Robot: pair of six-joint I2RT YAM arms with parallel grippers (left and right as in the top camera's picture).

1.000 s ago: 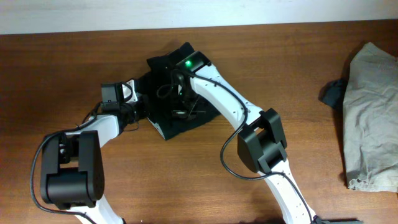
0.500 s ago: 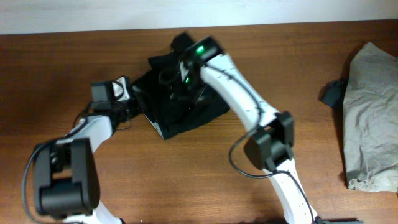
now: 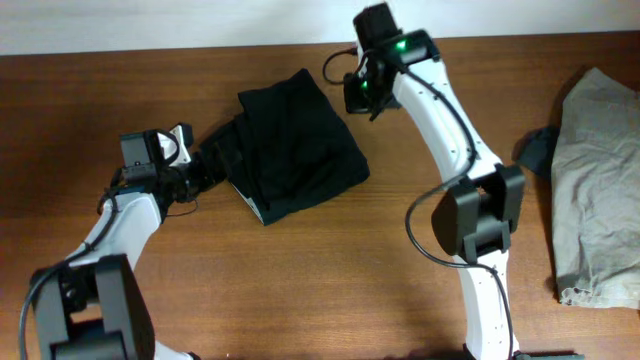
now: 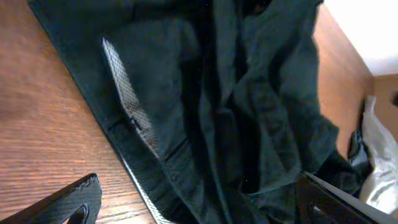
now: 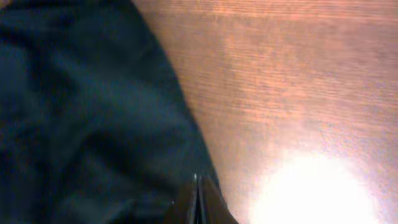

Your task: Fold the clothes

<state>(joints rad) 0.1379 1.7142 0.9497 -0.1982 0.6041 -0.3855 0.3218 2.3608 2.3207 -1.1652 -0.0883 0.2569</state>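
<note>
The clothes (image 3: 298,145) are black shorts lying as a compact folded bundle on the table, slightly left of centre. My left gripper (image 3: 210,163) is at the bundle's left edge, open, with nothing in its grip. In the left wrist view the clothes (image 4: 249,106) fill the frame and show a strip of grey mesh lining (image 4: 127,106). There the left gripper (image 4: 199,210) shows its two fingers far apart at the bottom corners. My right gripper (image 3: 356,90) hangs just past the bundle's back right corner. In its own view the right gripper (image 5: 198,200) is shut and empty over the edge of the clothes (image 5: 81,118).
A light grey garment (image 3: 600,180) lies heaped at the table's right edge, with a small dark cloth (image 3: 535,150) against its left side. A white wall runs along the table's back edge (image 3: 200,50).
The right arm has lifted off the bundle and swung to the back right. The left gripper has opened and drawn back to the left.
</note>
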